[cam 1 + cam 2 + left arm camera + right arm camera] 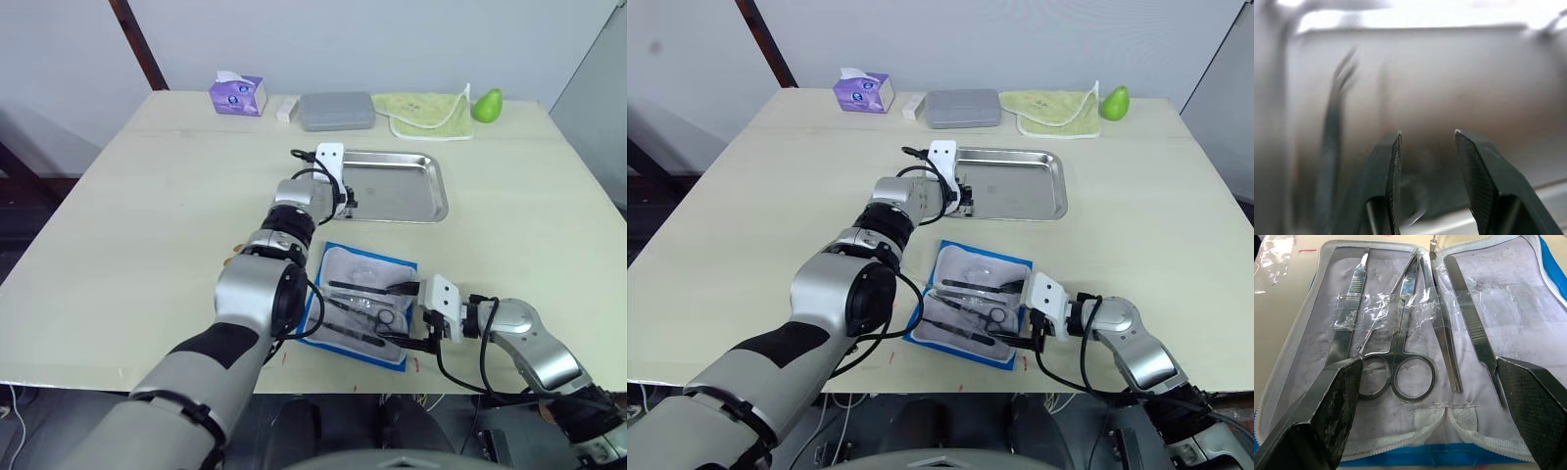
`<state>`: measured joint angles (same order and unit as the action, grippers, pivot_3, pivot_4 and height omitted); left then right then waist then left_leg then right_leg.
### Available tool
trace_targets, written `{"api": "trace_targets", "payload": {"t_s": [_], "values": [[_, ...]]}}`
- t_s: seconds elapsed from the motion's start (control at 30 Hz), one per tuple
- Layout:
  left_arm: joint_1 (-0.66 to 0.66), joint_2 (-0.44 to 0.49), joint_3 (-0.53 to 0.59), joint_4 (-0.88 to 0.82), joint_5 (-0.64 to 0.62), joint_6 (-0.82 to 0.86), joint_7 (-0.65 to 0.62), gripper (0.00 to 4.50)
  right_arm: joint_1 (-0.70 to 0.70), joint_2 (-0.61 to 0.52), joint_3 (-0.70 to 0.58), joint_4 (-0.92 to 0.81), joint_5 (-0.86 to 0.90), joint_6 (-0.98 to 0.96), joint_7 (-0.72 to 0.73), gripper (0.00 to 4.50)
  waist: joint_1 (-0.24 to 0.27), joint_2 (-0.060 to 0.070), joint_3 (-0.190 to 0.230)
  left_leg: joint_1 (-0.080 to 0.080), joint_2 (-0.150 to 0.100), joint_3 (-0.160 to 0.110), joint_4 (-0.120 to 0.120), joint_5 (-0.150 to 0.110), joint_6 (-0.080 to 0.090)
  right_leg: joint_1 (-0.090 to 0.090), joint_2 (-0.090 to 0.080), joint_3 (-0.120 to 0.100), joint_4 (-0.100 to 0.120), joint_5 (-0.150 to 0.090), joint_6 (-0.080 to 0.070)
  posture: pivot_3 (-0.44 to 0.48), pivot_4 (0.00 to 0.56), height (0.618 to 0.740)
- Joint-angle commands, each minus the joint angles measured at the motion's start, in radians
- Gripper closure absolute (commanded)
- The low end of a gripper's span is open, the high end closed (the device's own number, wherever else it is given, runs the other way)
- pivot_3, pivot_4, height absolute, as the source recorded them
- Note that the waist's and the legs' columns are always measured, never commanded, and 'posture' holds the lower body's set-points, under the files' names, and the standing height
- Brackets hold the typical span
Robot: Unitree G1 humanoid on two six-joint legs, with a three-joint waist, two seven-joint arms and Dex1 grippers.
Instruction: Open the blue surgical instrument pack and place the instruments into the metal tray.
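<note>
Blue surgical instrument pack (364,304) lies unzipped, lower centre — silver instruments (1400,340) inside. Right gripper (1430,396) gapes over them; left gripper (1427,139), fingers parted, empty, over shiny steel tray (431,206) — transfer unfinished.

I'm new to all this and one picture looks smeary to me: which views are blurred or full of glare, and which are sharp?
Left wrist view: the metal tray is a soft blur with bright glare along its rim, while the left tool looks sharp. Right wrist view: crisp, the instruments and their crinkled plastic glinting. Left eye view: evenly lit, the open blue surgical instrument pack clear.
</note>
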<state>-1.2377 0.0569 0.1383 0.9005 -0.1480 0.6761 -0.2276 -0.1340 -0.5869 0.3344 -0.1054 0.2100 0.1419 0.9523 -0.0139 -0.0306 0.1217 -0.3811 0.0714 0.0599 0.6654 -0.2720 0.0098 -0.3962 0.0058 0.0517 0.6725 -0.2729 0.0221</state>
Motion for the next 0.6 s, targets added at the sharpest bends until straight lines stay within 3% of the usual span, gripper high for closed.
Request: {"api": "trace_targets", "payload": {"t_s": [0.03,0.13,0.23,0.4,0.6], "values": [[0.137,0.019,-0.037,-0.330,-0.098,0.015,-0.195,2.68,0.067,-0.038,0.047,0.115,-0.084,0.066,-0.001,0.00,-0.002,0.003,-0.002,0.000,0.000,0.000,0.000,0.000,-0.001,0.000,0.000,0.000,0.000,0.000,0.000,0.000,0.150,0.736],[0.297,0.094,-0.101,-0.644,-0.182,0.061,-0.378,2.68,0.071,-0.029,0.036,0.124,-0.075,0.036,-0.002,0.00,-0.003,0.004,0.000,0.001,0.000,0.001,-0.001,0.002,-0.004,0.000,-0.001,0.001,0.001,0.000,0.000,0.000,0.150,0.736],[0.420,0.180,-0.149,-0.836,-0.240,0.042,-0.529,2.68,0.080,-0.016,0.028,0.139,-0.070,-0.001,-0.002,0.00,-0.002,0.005,0.001,0.001,0.001,0.001,0.000,0.003,-0.005,0.000,-0.001,0.001,0.002,0.000,0.000,0.000,0.150,0.736],[0.561,0.272,-0.181,-0.962,-0.270,-0.035,-0.660,2.68,0.097,0.025,0.014,0.183,-0.059,-0.074,-0.007,0.00,0.002,0.004,0.000,0.002,0.000,0.001,0.000,0.000,-0.001,0.001,-0.003,0.000,0.001,0.000,0.000,0.000,0.150,0.736],[0.649,0.339,-0.172,-0.956,-0.299,-0.173,-0.811,2.68,0.110,0.073,0.004,0.278,-0.067,-0.174,-0.016,0.00,-0.004,0.004,0.000,0.002,0.002,0.000,0.000,0.000,0.000,0.001,0.000,0.001,0.001,0.000,-0.001,0.000,0.150,0.736]]}}
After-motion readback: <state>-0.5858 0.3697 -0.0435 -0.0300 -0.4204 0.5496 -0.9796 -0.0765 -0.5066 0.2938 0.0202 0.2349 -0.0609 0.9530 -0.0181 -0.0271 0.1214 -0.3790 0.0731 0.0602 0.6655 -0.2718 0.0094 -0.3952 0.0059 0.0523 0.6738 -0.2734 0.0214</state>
